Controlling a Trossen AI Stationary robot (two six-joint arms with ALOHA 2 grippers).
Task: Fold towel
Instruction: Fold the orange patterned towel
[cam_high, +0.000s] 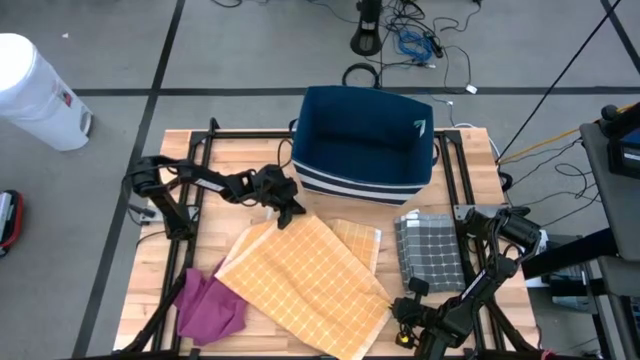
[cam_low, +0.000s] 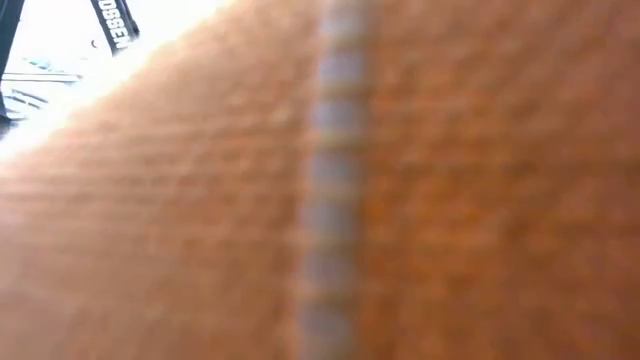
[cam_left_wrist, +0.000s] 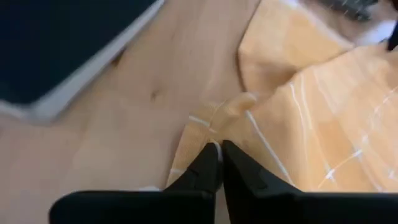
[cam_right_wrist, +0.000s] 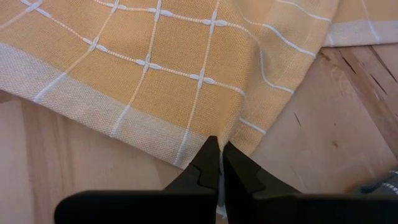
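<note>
We list: mustard-yellow woven towel (cam_high: 305, 280) with a white grid of thin lines and pale border; grey checked folded cloth (cam_high: 430, 250); plain magenta cloth (cam_high: 208, 305); navy fabric bin (cam_high: 366, 143) with white stripes; light wooden surface (cam_high: 240, 160).

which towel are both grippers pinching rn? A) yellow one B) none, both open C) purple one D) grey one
A: the left gripper is shut on a far corner of the yellow towel by the blue bin, and the right gripper is shut on its near edge; the grey towel and purple towel lie untouched.
</note>
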